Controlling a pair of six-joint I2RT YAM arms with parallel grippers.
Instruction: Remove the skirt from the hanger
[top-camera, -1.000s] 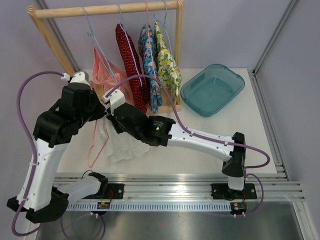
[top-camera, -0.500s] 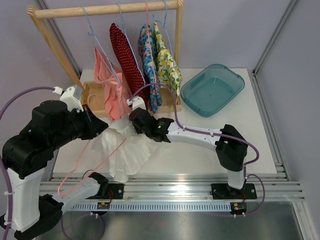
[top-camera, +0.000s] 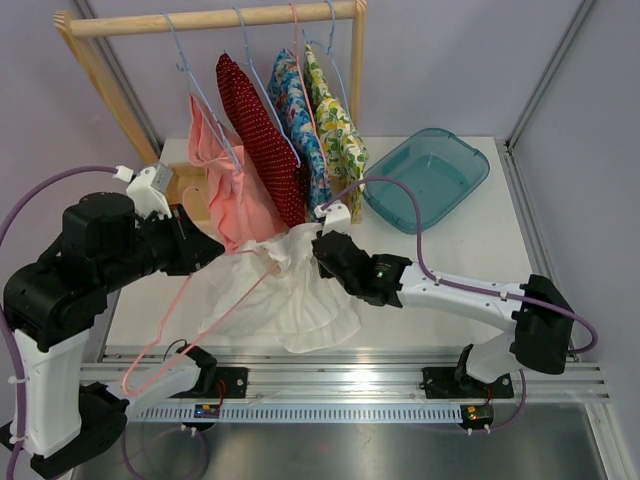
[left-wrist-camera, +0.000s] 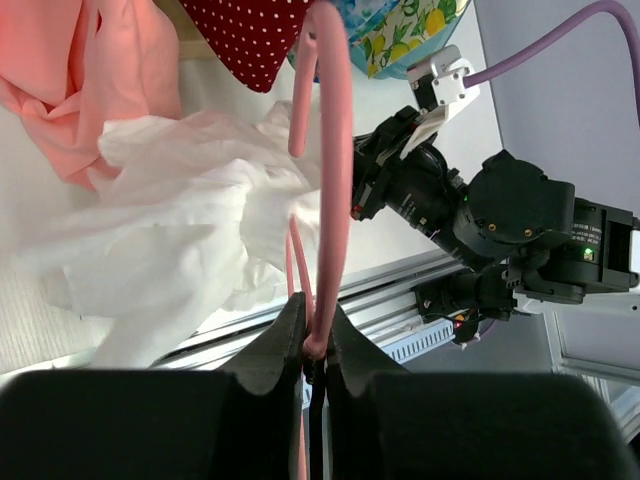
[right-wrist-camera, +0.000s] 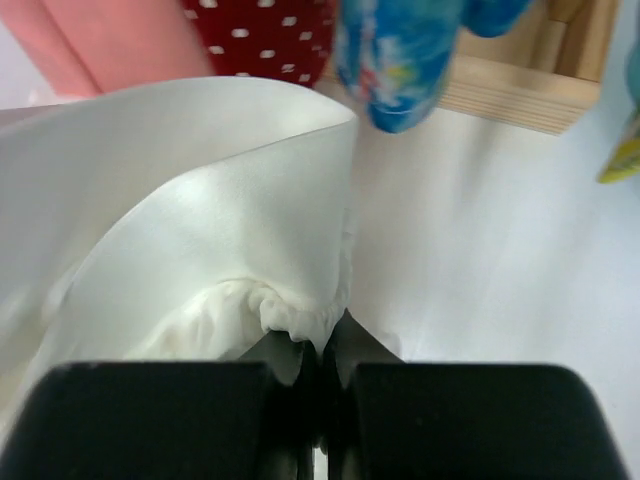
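The white skirt (top-camera: 300, 295) is stretched over the table between my arms; it also shows in the left wrist view (left-wrist-camera: 180, 220) and the right wrist view (right-wrist-camera: 190, 220). A pink wire hanger (top-camera: 200, 315) runs from the skirt down to the left. My left gripper (left-wrist-camera: 318, 335) is shut on the hanger (left-wrist-camera: 335, 180), at the left in the top view (top-camera: 200, 250). My right gripper (right-wrist-camera: 320, 345) is shut on the skirt's gathered waistband, right of the skirt in the top view (top-camera: 322, 245).
A wooden rack (top-camera: 210, 20) at the back holds a pink garment (top-camera: 235, 195), a red dotted one (top-camera: 260, 140) and two floral ones (top-camera: 335, 125) on hangers. A teal tub (top-camera: 425, 180) sits at the back right. The metal rail (top-camera: 350, 375) runs along the near edge.
My right gripper has pulled the skirt's waistband to the right, spreading the skirt wider. The left gripper has kept the hanger at the left, little moved. The hung garments have swung slightly.
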